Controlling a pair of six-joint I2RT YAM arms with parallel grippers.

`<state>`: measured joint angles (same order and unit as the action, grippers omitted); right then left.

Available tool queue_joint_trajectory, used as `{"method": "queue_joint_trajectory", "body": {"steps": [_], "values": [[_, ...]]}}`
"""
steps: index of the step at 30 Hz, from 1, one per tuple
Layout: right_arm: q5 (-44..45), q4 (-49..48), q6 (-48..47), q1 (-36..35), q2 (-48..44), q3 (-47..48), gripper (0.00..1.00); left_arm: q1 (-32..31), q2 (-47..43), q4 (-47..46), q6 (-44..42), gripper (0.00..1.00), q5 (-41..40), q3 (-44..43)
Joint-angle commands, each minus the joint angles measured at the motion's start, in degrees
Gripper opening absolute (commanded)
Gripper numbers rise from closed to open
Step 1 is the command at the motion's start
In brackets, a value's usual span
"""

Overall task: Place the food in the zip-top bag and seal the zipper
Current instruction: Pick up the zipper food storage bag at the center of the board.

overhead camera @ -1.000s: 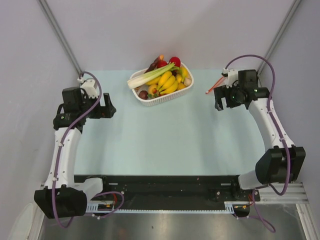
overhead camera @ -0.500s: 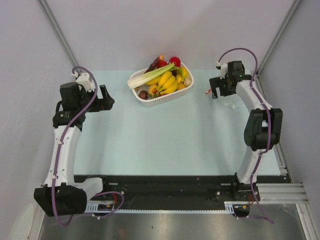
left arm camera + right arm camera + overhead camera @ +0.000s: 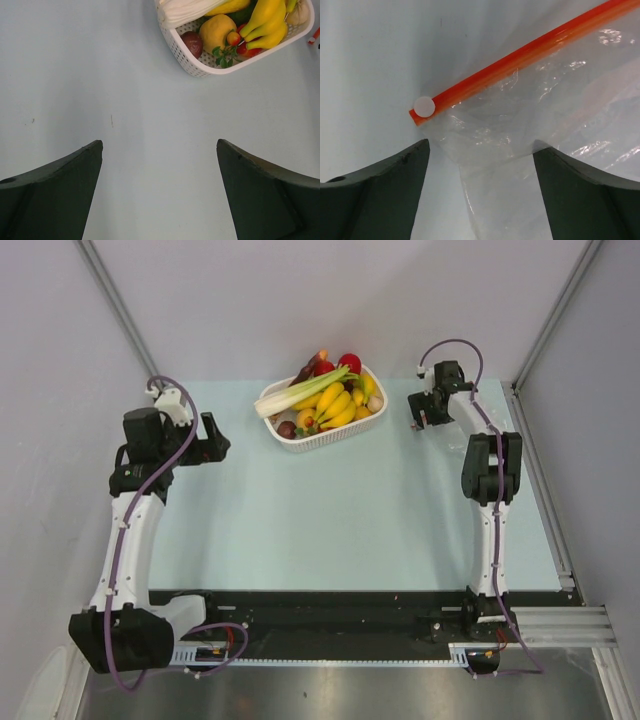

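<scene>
Swung right gripper from three to one o'clock, spread wide just above zip-top bag by its zipper end, likely readying a grasp, with left gripper spread wide at nine and food in white basket at twelve.

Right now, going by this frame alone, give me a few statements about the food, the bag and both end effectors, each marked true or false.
1. The banana bunch lies in the white basket. True.
2. The left end effector is shut on a piece of food. False: it is open above the table, holding nothing.
3. The right end effector is open above the zip-top bag. True.
4. The leek lies on the table beside the basket. False: it rests across the food in the basket.
5. A white slider sits at the end of the zipper. True.
</scene>
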<state>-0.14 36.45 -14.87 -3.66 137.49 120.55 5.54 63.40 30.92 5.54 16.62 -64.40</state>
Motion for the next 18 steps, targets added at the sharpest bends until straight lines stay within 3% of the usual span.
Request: {"method": "queue_joint_trajectory", "body": {"steps": [1, 4, 5, 7, 10, 18], "values": [[0.76, 3.10, -2.70, -0.03, 1.11, 1.36, 0.81, 0.35, -0.38, -2.53, -0.62, 1.00, 0.16, -0.11], [-2.93, 5.56, -4.90, 0.41, -0.37, -1.54, 0.54, 0.44, 0.41, -2.27, -0.97, 1.00, 1.74, -1.25], [-3.80, 6.78, -5.95, 0.76, -1.25, -3.20, 0.31, 0.35, 0.67, -2.26, -0.97, 1.00, 2.09, -1.86], [-6.18, 7.67, -6.31, 1.20, -3.18, -5.32, 0.00, 0.44, 0.85, -2.18, -0.88, 1.00, 3.93, -2.39], [-10.92, 10.22, -8.59, 1.11, -10.55, -10.06, 0.00, 0.44, 0.50, -2.88, -0.18, 1.00, 7.18, -2.57], [-29.27, 4.43, -10.88, -4.58, -45.33, -28.95, 0.00, -1.49, -2.57, -8.23, 7.89, 1.00, 17.29, 1.29]]}}
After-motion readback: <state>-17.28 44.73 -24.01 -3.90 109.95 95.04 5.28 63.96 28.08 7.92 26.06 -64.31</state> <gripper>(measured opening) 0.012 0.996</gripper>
